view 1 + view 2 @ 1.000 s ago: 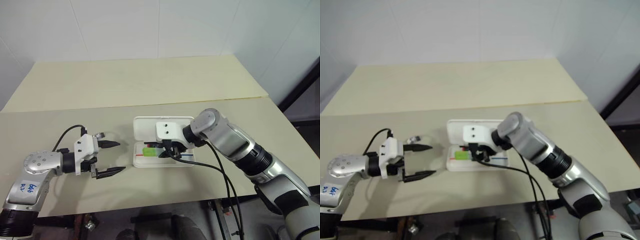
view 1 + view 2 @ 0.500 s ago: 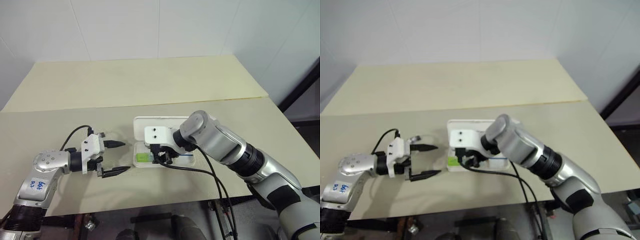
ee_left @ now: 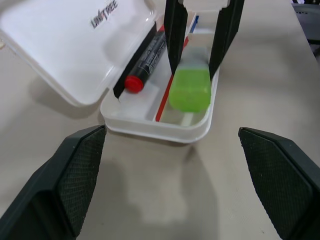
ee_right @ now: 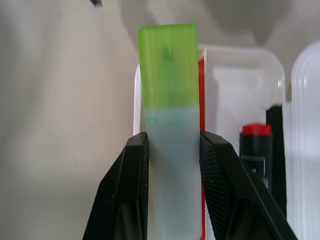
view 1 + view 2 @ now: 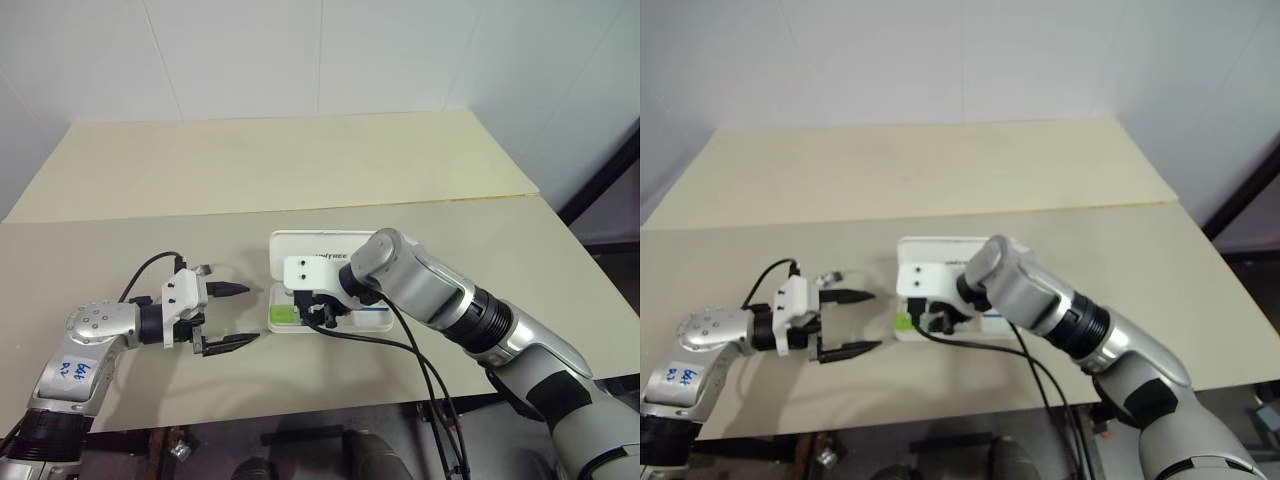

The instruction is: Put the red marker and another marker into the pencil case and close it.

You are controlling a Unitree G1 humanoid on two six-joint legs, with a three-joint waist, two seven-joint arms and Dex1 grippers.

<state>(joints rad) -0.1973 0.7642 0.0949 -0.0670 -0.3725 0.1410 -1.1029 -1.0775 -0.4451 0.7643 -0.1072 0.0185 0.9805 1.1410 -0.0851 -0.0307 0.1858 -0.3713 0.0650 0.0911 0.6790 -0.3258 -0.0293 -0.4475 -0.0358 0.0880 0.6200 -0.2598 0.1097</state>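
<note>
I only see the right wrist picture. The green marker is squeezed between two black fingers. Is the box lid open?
Observer: Yes, the pencil case lid stands open, seen from the left wrist.
Operator: Where's the other hand?
Observer: The left hand is beside the case with its fingers wide open and nothing in them.
Operator: Is the red marker in?
Observer: Yes, the red marker lies inside along the lid side, next to the green marker that the right hand grips.

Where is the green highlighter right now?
The green highlighter is held by the right end effector over the open pencil case, beside the red marker lying inside.
</note>
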